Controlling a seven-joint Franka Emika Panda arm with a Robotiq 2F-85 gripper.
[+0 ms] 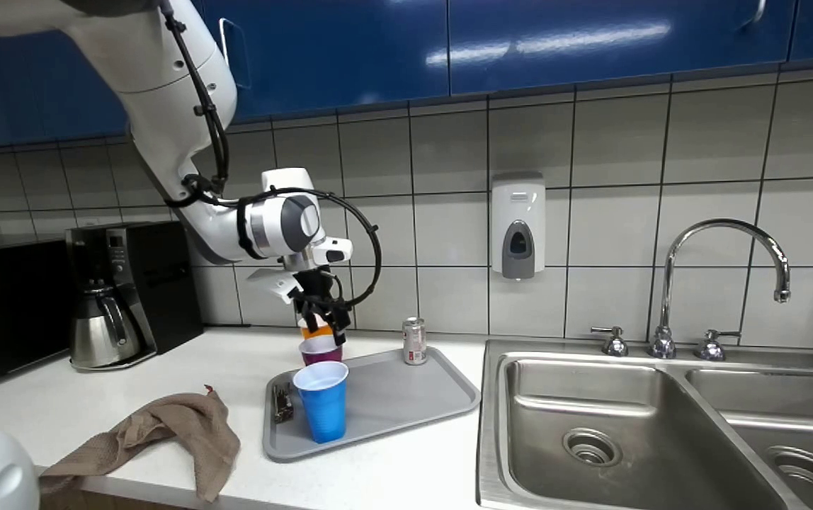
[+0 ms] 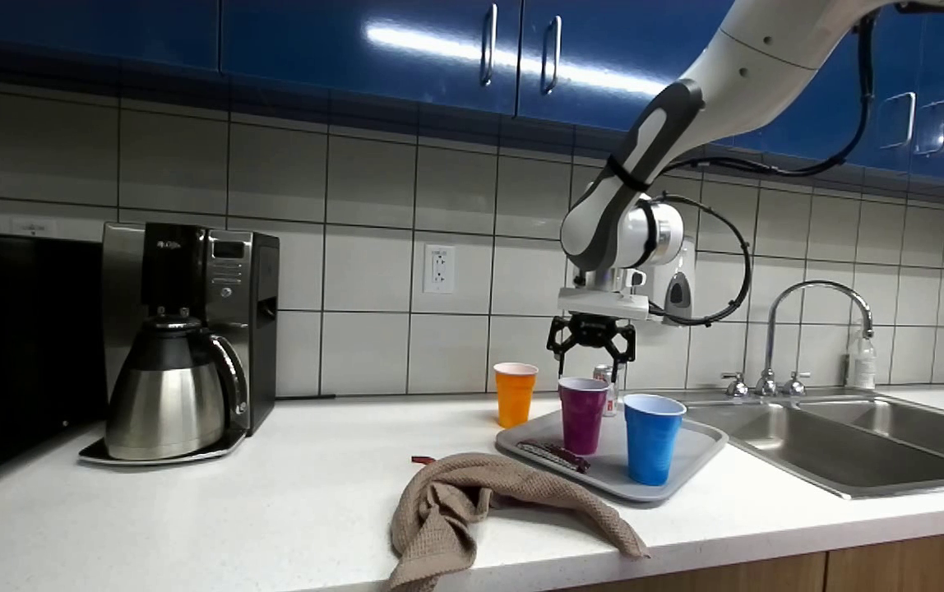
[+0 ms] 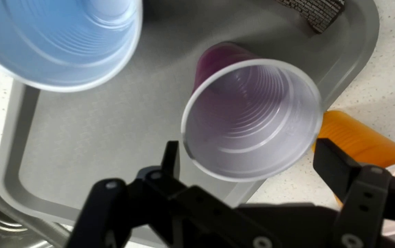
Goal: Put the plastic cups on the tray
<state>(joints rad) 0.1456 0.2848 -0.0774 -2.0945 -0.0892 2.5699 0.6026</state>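
A towel [image 2: 439,514] lies at the front of the counter [image 2: 151,526]; beside it the tray [image 1: 399,393] bears blue cup [image 2: 651,448], wrapper [image 2: 552,454], purple cup [image 2: 581,421] and can [image 1: 414,342]. At the purple rim hangs the gripper [image 2: 587,376], spread wide, empty. Off the tray stands the orange cup [image 2: 515,398]; behind, tiles [image 2: 369,267].

Three plastic cups [image 2: 583,423], one tray [image 1: 392,389], one can [image 1: 414,343], one cloth [image 1: 173,428], two sink basins [image 1: 541,407], one faucet [image 1: 663,345].

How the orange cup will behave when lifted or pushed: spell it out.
The orange cup may tip if pushed high up, since it narrows toward its base. It looks like thin plastic, so it could flex when squeezed hard and is probably light for its size, though any contents are hidden.
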